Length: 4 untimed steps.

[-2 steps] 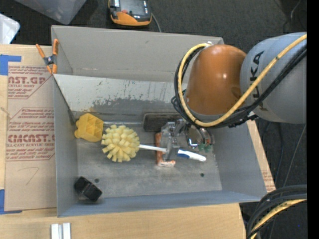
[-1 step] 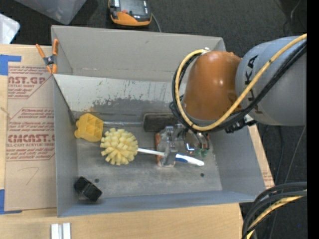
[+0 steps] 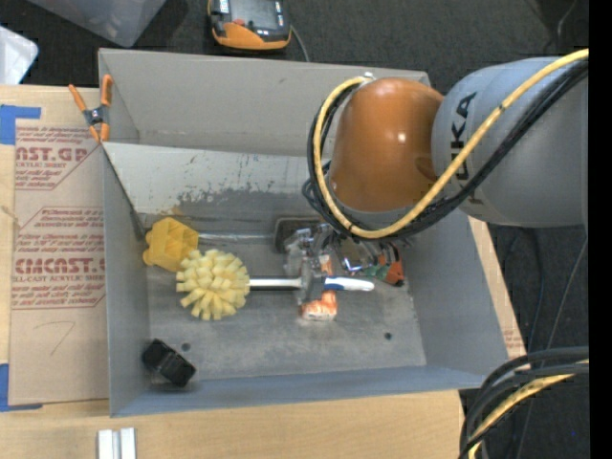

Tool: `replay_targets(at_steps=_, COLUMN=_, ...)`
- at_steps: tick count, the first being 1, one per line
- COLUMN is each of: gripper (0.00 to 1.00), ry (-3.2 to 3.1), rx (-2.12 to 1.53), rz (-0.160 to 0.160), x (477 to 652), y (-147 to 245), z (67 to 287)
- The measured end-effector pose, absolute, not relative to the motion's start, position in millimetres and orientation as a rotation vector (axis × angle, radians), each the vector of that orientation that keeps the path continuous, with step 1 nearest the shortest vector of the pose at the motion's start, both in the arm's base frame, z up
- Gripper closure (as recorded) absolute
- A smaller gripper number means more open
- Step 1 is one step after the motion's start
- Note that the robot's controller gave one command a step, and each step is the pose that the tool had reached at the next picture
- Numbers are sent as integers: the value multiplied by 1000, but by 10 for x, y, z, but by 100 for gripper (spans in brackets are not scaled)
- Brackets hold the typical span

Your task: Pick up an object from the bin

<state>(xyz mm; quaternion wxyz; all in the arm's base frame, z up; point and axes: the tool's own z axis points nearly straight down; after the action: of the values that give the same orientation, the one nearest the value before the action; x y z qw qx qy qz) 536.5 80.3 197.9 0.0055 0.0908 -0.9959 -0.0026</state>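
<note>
My gripper (image 3: 309, 259) hangs under the orange dome, in the middle of the bin toward its right. It stands directly over the white handle of a pale yellow bristly brush (image 3: 214, 284), whose head lies to the left. A small orange and white thing (image 3: 320, 307) lies just below the gripper on the bin floor. A white and blue toothbrush-like stick (image 3: 350, 284) pokes out to the gripper's right. Whether anything is held between the jaws is hidden.
A yellow blocky thing (image 3: 170, 243) with a grey stem lies at the left, above the brush head. A black lump (image 3: 167, 362) sits in the front left corner. A small orange and green thing (image 3: 389, 274) lies by the right wall, under the arm.
</note>
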Motion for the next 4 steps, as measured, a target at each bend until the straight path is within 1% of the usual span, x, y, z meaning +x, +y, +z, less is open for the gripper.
replay_targets(at_steps=1, gripper=100, ry=-3128, rx=12, rz=-6, x=5186, y=528, z=1967)
replay_targets(at_steps=2, gripper=100, ry=-3130, rx=125, rz=-9, x=5384, y=607, z=1790)
replay_targets(at_steps=3, gripper=100, ry=-3127, rx=110, rz=-8, x=5077, y=298, z=1590)
replay_targets(at_steps=4, gripper=100, ry=-3134, rx=96, rz=-13, x=5378, y=378, z=1510)
